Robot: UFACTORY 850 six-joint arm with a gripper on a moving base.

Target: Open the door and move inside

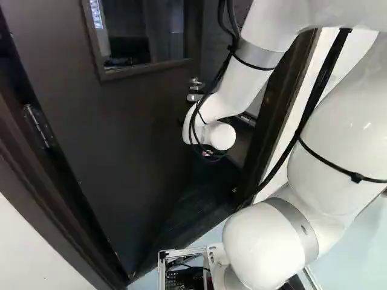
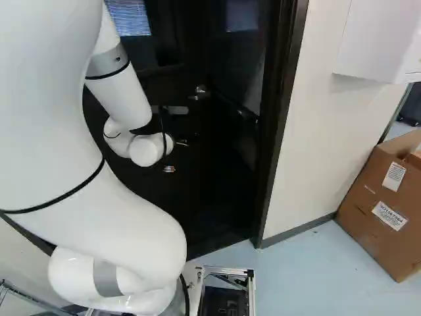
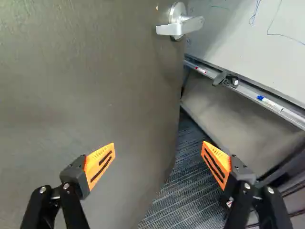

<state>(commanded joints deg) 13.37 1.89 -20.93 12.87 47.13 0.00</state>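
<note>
"Standing empty, its two fingers spread, the tool faces a door already ajar, below and short of the lever handle, touching nothing."

"And the opening?"

"Just past the handle, beyond the door's free edge, where a whiteboard shows. One finger shows against the panel on the handle's hinge side, the other against the gap. A forward shove on the panel below the handle likely comes first; slipping past that edge is the risk."
</note>
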